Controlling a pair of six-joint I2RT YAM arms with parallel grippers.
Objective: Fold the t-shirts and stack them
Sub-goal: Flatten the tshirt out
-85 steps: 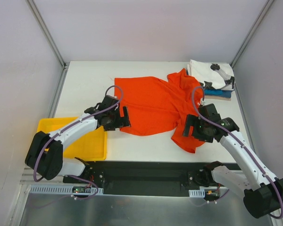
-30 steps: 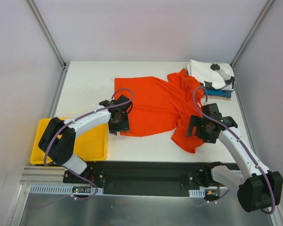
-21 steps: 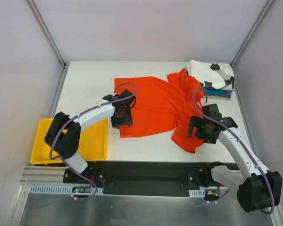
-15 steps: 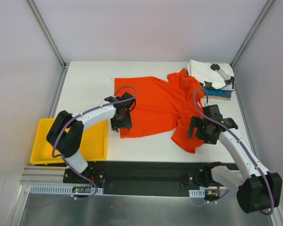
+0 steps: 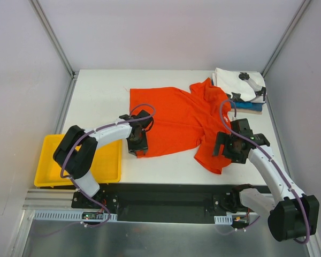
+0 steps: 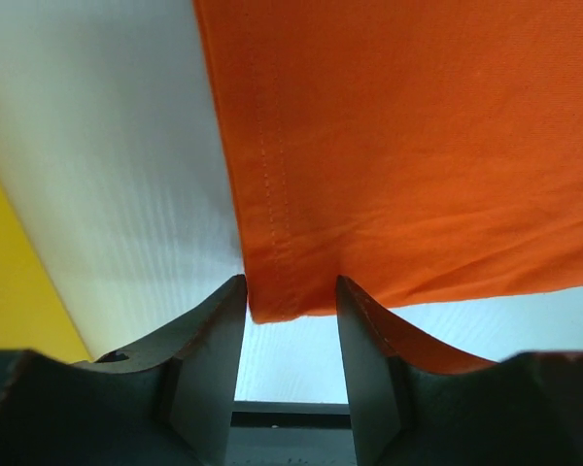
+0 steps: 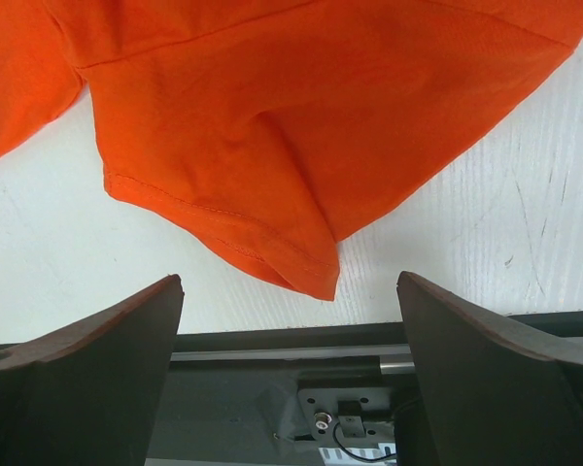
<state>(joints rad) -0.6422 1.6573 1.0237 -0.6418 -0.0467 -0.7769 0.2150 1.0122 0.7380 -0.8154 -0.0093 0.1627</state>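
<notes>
The orange-red t-shirt (image 5: 174, 118) lies spread flat on the white table, its right part bunched. My left gripper (image 5: 137, 142) is at the shirt's near left corner. In the left wrist view my left gripper (image 6: 290, 288) has its jaws narrowly apart, one on each side of the hem corner (image 6: 277, 291), which lies flat between them. My right gripper (image 5: 231, 148) is wide open over the shirt's near right corner (image 7: 316, 277), not touching it. The white t-shirt with black marks (image 5: 239, 83) lies folded on the teal-blue one (image 5: 252, 106) at the far right corner.
A yellow plastic tray (image 5: 99, 166) sits at the near left on the table. The table's black front rail (image 5: 171, 193) runs just below both grippers. Grey enclosure walls stand on the left, right and back.
My left gripper has slid from the shirt's left edge toward me to the near left hem corner. The right gripper has stayed nearly still. The shirt's near left corner has shifted slightly toward me.
</notes>
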